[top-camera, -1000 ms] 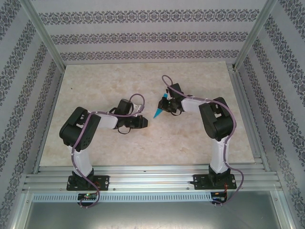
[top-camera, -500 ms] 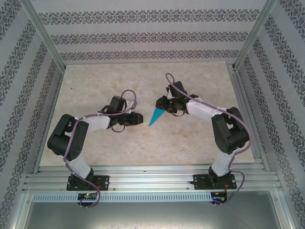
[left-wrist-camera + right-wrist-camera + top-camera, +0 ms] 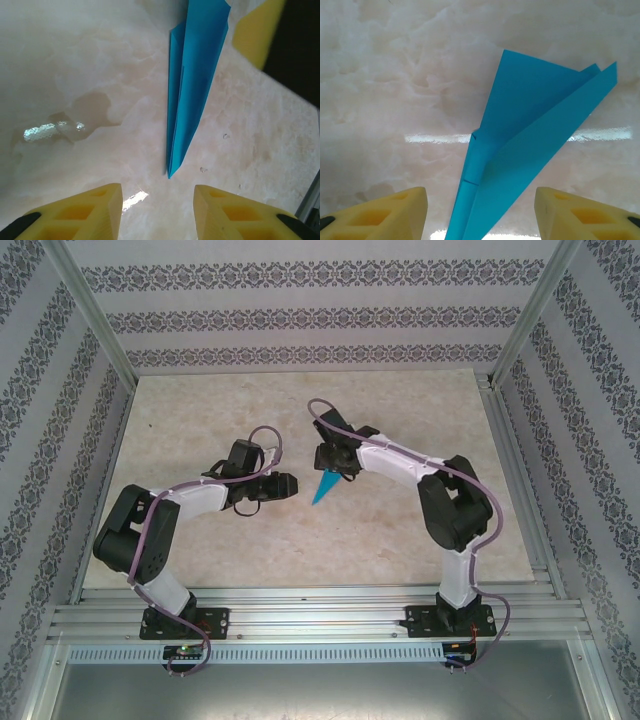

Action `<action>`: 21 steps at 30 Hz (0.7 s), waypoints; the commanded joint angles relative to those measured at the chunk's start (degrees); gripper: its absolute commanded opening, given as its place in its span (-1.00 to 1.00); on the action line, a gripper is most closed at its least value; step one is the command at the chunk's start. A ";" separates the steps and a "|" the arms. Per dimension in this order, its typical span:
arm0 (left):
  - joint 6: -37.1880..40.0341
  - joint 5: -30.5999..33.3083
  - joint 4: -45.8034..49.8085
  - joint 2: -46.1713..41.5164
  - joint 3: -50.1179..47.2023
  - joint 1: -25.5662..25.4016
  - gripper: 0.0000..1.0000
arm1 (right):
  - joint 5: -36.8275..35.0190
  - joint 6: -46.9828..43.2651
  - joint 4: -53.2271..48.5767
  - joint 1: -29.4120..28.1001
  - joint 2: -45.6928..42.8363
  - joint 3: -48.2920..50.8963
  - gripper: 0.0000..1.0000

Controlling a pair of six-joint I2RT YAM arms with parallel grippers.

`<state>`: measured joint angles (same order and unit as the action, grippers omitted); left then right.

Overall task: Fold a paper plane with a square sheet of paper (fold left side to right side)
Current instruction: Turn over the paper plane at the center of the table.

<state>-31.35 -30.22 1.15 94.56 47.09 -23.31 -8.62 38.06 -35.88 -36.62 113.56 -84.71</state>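
The paper plane (image 3: 325, 487) is a slim teal-blue dart lying on the marbled table (image 3: 400, 530), its tip pointing toward the near left. Seen from the right wrist, its wings (image 3: 535, 130) spread slightly and its body runs down between the right gripper's (image 3: 481, 212) wide-apart yellow fingers without touching them. My right gripper (image 3: 322, 470) hovers open over the dart's wide tail. Just left of the tip, my left gripper (image 3: 294, 485) is open. In the left wrist view the tip (image 3: 171, 170) sits ahead of the open left gripper (image 3: 156, 202), apart from both fingers.
One yellow finger of the right gripper (image 3: 256, 30) shows at the top right of the left wrist view. Aluminium frame rails (image 3: 300, 605) run along the near edge, with patterned walls (image 3: 300, 310) on the other sides.
Both grippers have opened. The right one let go of the plane, which now lies on the table, and rose over its tail. The left arm drew back slightly.
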 commanded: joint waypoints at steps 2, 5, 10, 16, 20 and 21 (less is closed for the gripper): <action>1.29 1.37 1.14 -1.64 -0.44 -0.07 -0.14 | -8.60 1.18 -8.28 -1.85 4.94 -6.27 0.12; 1.55 1.62 1.06 -2.01 -1.03 0.00 -0.14 | -11.27 0.81 -11.53 -2.18 6.09 -7.42 0.02; 2.50 2.66 2.76 -2.97 -1.00 -0.01 -0.13 | -11.71 0.74 -10.32 -2.03 3.44 -3.53 -0.34; 2.73 3.52 4.07 -4.77 -0.90 0.07 -0.13 | -4.86 0.57 -2.10 -1.03 -2.92 4.67 -0.98; 2.19 3.97 4.98 -7.97 -1.00 0.43 -0.09 | 2.55 -4.20 6.47 -0.64 -10.29 10.42 -1.00; 1.82 4.34 5.37 -9.04 -0.98 0.66 -0.08 | 5.36 -6.20 8.35 -0.46 -11.86 11.73 -1.00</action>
<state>-30.28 -27.14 4.84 89.10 46.44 -23.27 -10.55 36.47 -35.99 -37.65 107.18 -74.85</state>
